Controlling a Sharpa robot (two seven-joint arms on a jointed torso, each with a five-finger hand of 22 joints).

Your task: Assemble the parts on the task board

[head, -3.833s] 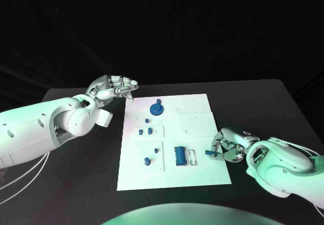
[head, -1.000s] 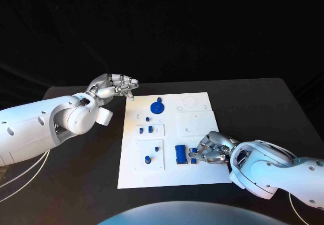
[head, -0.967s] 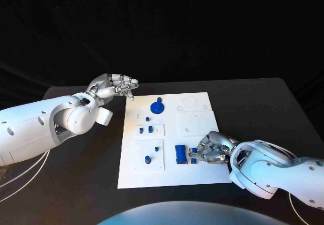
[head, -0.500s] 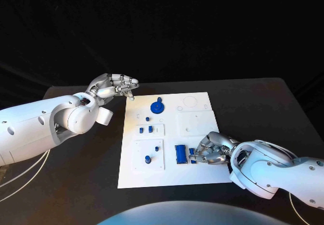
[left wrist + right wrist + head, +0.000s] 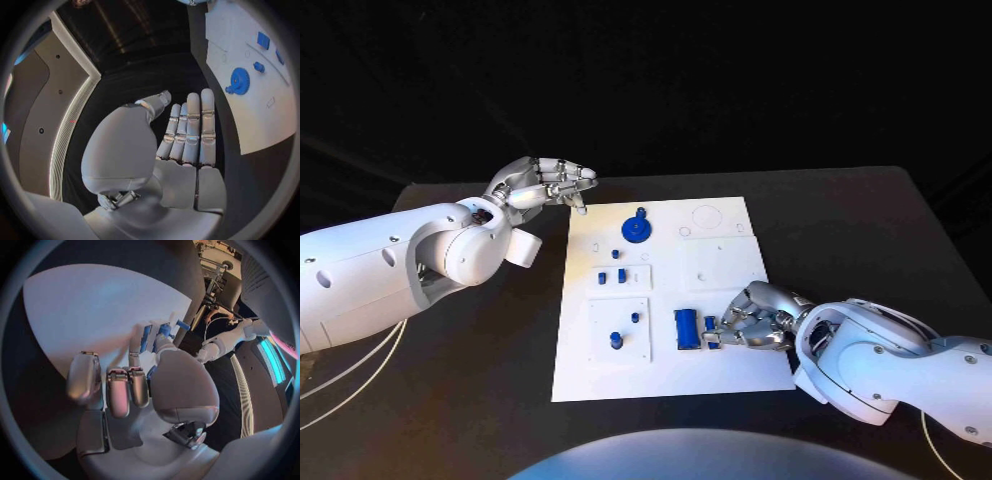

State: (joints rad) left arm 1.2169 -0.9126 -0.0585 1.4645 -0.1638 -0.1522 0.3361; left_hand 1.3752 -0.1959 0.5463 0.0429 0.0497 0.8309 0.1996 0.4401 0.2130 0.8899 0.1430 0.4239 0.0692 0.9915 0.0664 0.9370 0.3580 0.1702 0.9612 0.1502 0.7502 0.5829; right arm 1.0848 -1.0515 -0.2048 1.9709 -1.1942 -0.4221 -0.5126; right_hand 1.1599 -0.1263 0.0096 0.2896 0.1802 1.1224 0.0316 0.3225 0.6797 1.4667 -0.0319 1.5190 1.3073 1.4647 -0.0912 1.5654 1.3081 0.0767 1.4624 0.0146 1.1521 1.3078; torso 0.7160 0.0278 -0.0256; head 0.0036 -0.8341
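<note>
Your white task board [image 5: 718, 375] – blue parts [image 5: 687, 329] lower centre | right hand [image 5: 759, 318] pinching a small blue part [image 5: 711, 323] | left hand [image 5: 541, 183] upper left, fingers curled, holding nothing | black table [image 5: 862, 230].

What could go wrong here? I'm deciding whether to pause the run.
The right hand pinches a small blue part close beside the blue rectangular block on the white task board; a slight misalignment might knock that block or jam the part. The fingers hide the slot, so seating is hard to verify. The left hand hovers off the board, unable to steady it.

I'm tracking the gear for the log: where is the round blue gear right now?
In the head view the round blue gear lies on the task board, near its far edge, near the left hand.
</note>
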